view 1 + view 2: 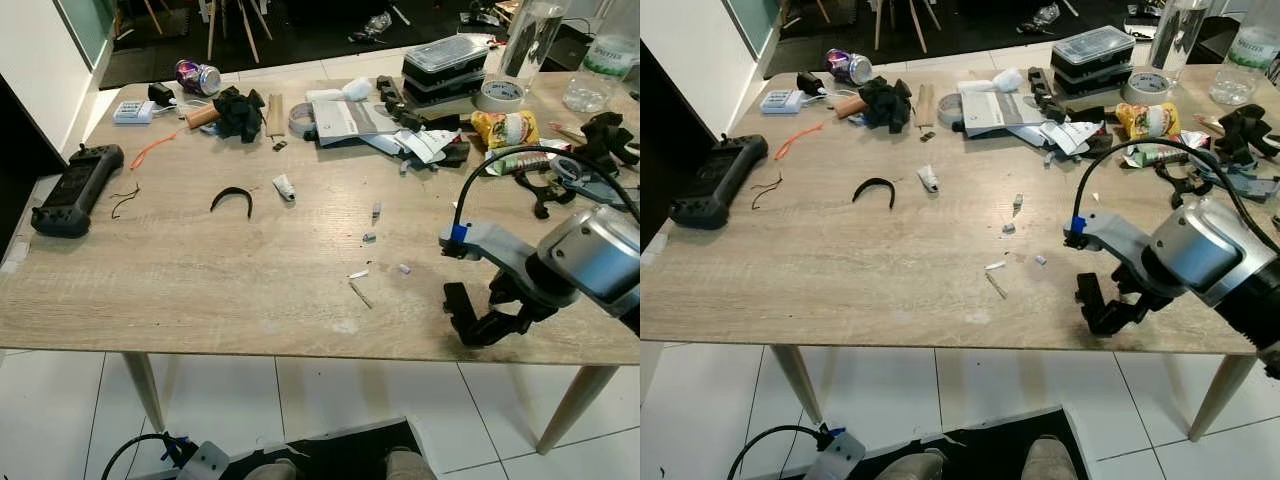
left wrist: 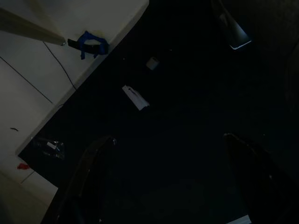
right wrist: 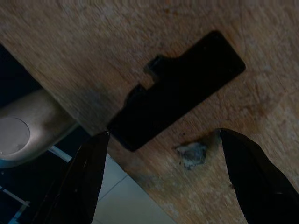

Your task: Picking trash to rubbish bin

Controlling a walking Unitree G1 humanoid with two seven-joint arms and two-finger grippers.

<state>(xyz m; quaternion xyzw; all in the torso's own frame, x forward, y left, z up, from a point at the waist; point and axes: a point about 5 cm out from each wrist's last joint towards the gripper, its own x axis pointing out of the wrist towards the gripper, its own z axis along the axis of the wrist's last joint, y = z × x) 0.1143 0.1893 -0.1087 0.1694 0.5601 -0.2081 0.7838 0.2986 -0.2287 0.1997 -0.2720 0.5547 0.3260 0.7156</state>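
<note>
A: Right gripper (image 1: pixel 468 318) low over table (image 1: pixel 200 290) near front edge, fingers (image 3: pixel 88 182) spread wide, nothing held. Small scrap (image 3: pixel 191 154) lying between them beside a black object

B: Left gripper (image 2: pixel 168 186)?

A: Hanging idle by floor, also spread apart, empty

B: Other trash?

A: Paper bits (image 1: pixel 358 274) mid-table, snack wrapper (image 1: pixel 505 128) at back. No bin spotted

B: Tip for the pick?

A: Probably drop straight down, centre on scrap, pinch flat against wood, avoid pushing it off edge
</note>
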